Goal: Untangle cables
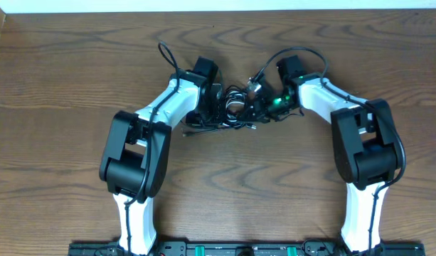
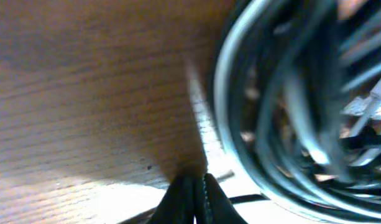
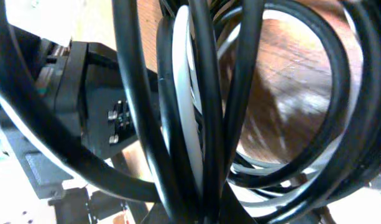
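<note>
Cables (image 1: pixel 235 108) bunched toward twelve o'clock on the wood-grain table (image 1: pixel 61 85). Our right gripper (image 3: pixel 206 214), at their three o'clock, is clenched on glossy black loops and one white strand. The left gripper (image 2: pixel 193 196), at nine, is pinched shut on nothing we can see. Pull now and these slick round cords could cinch tighter.

surface: brown wood-grain table (image 1: pixel 61 107) | on it: tangled cables (image 1: pixel 235 114) mid-back
</note>
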Controlling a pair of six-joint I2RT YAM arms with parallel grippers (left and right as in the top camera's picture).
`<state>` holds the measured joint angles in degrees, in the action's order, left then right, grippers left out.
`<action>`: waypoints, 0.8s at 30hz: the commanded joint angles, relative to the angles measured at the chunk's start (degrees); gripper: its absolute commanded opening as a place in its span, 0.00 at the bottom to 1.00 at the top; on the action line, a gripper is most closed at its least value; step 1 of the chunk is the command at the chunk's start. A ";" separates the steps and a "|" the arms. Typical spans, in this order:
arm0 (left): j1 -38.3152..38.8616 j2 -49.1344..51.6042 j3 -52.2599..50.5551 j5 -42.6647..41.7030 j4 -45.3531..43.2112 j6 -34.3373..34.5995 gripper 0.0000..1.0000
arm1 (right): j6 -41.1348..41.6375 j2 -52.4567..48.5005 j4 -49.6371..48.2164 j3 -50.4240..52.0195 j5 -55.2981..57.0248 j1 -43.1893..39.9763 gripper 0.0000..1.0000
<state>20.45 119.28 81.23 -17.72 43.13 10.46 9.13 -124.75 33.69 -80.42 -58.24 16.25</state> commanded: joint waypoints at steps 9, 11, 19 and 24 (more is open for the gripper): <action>-0.72 -0.07 0.17 1.07 0.63 -0.74 0.09 | -2.97 7.34 0.68 -0.13 -0.20 -3.06 0.31; -1.33 -1.81 1.05 1.07 1.05 -0.42 0.13 | -2.99 7.34 1.55 -0.13 3.93 -3.08 0.50; -2.38 -10.29 1.84 1.09 1.75 -0.09 0.17 | -2.91 10.12 2.97 -1.81 12.35 -2.86 0.40; -2.38 -10.40 1.40 1.14 2.29 -0.09 0.17 | -1.60 15.41 2.71 -3.54 27.15 -0.85 0.35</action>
<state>18.15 108.53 82.24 -17.43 44.69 10.50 7.20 -114.17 36.99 -81.80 -40.32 14.02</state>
